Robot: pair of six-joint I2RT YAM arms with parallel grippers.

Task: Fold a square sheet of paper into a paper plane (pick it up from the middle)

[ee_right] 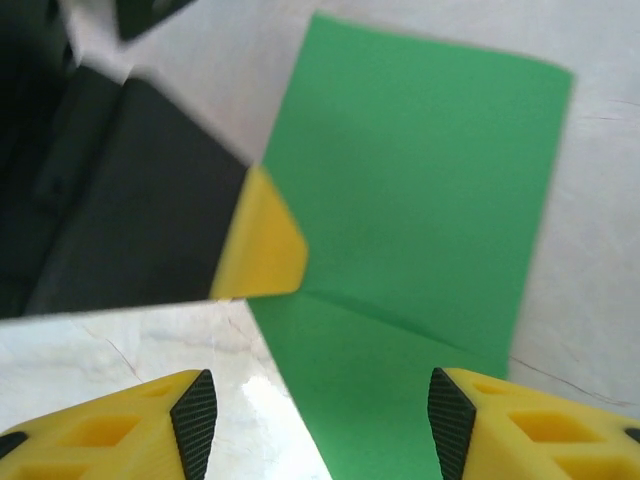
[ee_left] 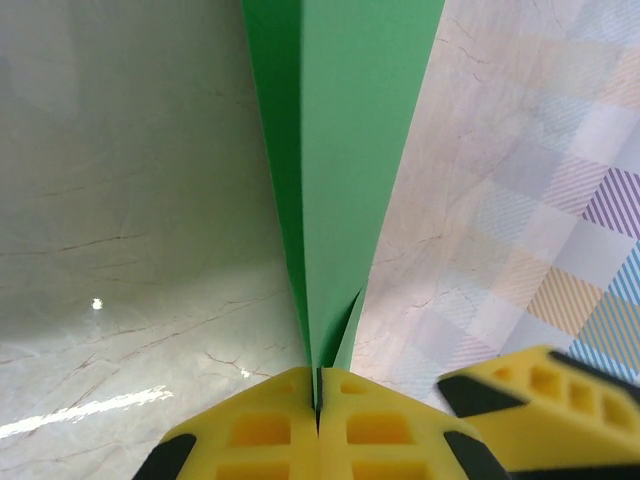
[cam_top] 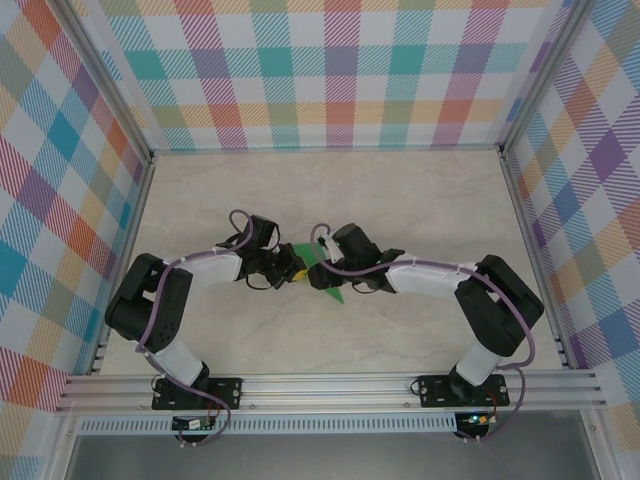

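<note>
Left fingers (ee_left: 255, 430) pinch green paper (ee_left: 345, 150), between parted right fingers (ee_right: 110, 430).

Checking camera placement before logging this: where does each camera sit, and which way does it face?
Top external: above and behind the bases, looking down on the table; left arm and right arm show, meeting at the green paper.
Left wrist: on the left arm, looking along the shut left claw up the pinched fold.
Right wrist: on the right arm, looking down through the open right claw at the creased paper.
Shared: all three see the paper.
</note>
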